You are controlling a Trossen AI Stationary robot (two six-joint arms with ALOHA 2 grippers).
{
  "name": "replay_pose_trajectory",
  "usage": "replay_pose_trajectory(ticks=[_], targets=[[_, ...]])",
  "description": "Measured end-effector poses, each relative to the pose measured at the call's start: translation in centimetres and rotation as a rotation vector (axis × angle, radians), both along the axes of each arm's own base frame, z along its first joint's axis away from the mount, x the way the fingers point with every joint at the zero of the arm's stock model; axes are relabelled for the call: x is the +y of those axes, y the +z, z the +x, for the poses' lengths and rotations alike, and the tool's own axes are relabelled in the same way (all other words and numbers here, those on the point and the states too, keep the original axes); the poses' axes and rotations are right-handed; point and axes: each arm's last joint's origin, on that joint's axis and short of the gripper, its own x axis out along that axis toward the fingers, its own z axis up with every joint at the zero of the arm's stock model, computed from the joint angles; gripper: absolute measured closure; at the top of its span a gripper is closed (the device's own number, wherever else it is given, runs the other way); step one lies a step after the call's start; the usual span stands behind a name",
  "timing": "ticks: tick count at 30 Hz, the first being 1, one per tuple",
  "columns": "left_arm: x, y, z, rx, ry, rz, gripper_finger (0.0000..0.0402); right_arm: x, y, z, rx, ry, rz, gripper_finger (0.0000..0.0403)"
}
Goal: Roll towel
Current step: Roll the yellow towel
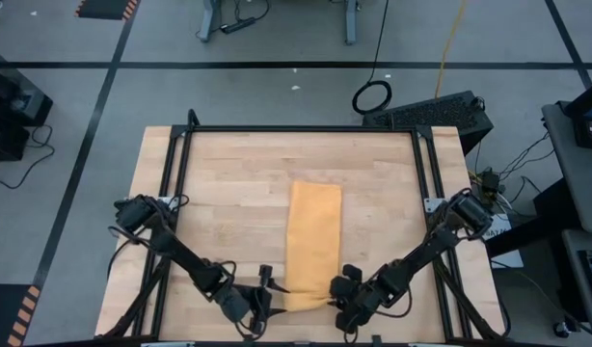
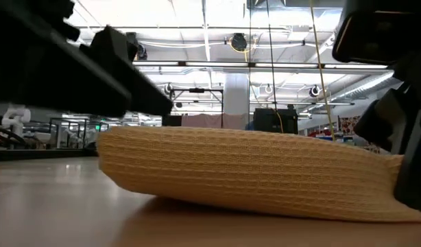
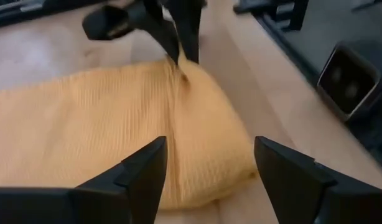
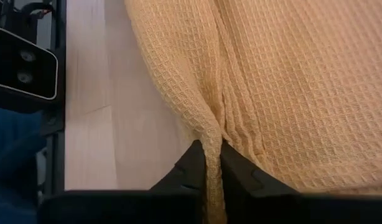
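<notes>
The mustard-yellow towel (image 1: 313, 231) lies folded into a long strip down the middle of the wooden table, flat on the wood. Its thick near end (image 2: 251, 171) is close to the table's near edge. My right gripper (image 4: 209, 152) is at that end's right side, shut on a ridge of the cloth. My left gripper (image 3: 209, 149) is at the near left corner, open. Its two fingers stand apart over the towel's near end, and I see no touch. The high view shows both grippers, left (image 1: 265, 292) and right (image 1: 336, 297), flanking the near end. My right gripper pinches a gathered ridge of cloth (image 4: 211, 134) between its two fingers, at the right side of the towel's near end. The fingers (image 3: 178, 43) slant down onto it from the near right. The cloth is drawn into creases toward the pinch; the rest of the towel lies on the table.
Black frame rails (image 1: 175, 183) run along the table's left and right sides. Bare wood (image 1: 228, 212) lies on both sides of the towel. A black box (image 1: 431, 111) sits on the floor beyond the far right corner.
</notes>
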Motion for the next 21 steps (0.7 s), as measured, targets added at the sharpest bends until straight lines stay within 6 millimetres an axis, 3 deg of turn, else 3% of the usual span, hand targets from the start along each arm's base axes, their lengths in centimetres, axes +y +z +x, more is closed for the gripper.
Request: replay_pose_trajectory(ticks=[7,13,21], targets=[[-0.7,-2.0,-0.1,0.0,-0.032,0.039,0.0122,-0.6,1.1,0.1,0.002,-0.005,0.017,0.0389],[-1.1,-1.5,0.0,-0.097,-0.051,0.099,0.0121,-0.9,1.6,0.2,0.004,-0.03,0.034,0.0388],[-0.7,-2.0,0.2,-0.042,-0.077,0.086,0.012,-1.3,1.7,0.5,-0.006,-0.049,0.038,0.0388]])
